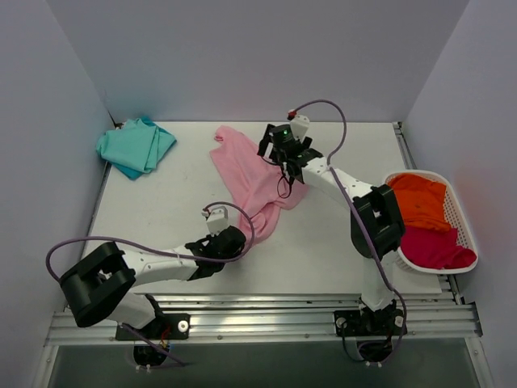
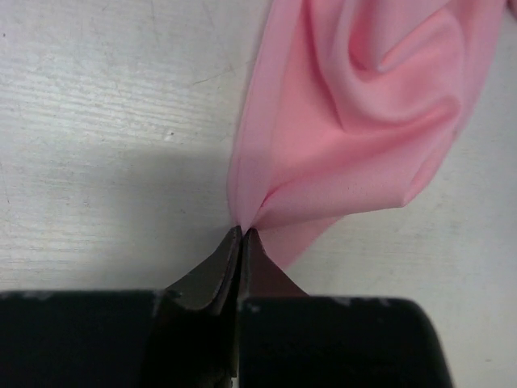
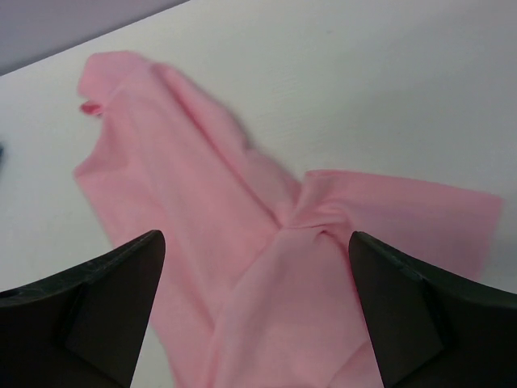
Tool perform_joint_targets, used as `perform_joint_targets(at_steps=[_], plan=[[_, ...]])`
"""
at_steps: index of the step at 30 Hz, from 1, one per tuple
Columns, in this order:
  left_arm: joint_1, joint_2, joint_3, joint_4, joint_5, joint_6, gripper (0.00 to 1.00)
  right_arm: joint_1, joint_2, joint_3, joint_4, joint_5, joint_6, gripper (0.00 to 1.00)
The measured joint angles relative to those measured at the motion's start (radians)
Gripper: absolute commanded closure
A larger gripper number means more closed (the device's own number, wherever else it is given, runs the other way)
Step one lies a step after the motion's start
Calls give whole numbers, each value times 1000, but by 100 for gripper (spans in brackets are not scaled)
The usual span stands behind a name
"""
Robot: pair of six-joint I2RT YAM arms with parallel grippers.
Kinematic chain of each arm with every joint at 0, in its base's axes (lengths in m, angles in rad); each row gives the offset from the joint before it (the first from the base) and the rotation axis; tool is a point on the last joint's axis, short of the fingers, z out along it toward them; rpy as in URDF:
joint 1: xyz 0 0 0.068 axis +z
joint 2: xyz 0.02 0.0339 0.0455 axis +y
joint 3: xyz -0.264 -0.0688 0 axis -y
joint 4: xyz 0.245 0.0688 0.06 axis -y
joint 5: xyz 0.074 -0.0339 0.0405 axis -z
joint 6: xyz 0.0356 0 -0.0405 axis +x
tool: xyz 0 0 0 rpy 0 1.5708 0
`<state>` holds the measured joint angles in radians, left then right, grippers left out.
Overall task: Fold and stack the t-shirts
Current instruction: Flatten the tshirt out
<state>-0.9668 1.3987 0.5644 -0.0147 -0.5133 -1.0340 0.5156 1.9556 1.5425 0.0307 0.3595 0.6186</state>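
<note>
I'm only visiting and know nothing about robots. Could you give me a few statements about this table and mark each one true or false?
1. The left gripper is pinched shut on an edge of the pink shirt. True.
2. The right gripper is clamped on that shirt too. False: its jaws stand wide open over it.
3. The teal shirt lies in the basket. False: it lies on the table, at the far left corner.
4. The basket holds an orange shirt and a magenta shirt. True.
5. The pink shirt is neatly folded. False: it lies stretched out and rumpled.
</note>
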Motion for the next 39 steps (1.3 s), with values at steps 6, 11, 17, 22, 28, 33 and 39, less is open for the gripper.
perform_joint_targets(at_steps=[6, 11, 17, 22, 28, 33, 39], plan=[[0, 93, 28, 31, -27, -19, 98, 115, 87, 51, 41, -69, 21, 9], [0, 117, 34, 75, -30, -27, 98, 103, 152, 51, 36, -69, 24, 10], [0, 116, 32, 78, -31, -28, 98, 26, 201, 79, 32, -63, 21, 12], [0, 116, 32, 78, -32, -28, 98, -30, 243, 134, 33, -61, 16, 14], [0, 117, 32, 79, -33, -28, 98, -31, 290, 155, 34, -62, 16, 18], [0, 121, 32, 86, -35, -28, 98, -23, 331, 160, 33, -64, 16, 35], [0, 123, 32, 90, -37, -28, 98, -18, 341, 160, 33, -67, 15, 60]])
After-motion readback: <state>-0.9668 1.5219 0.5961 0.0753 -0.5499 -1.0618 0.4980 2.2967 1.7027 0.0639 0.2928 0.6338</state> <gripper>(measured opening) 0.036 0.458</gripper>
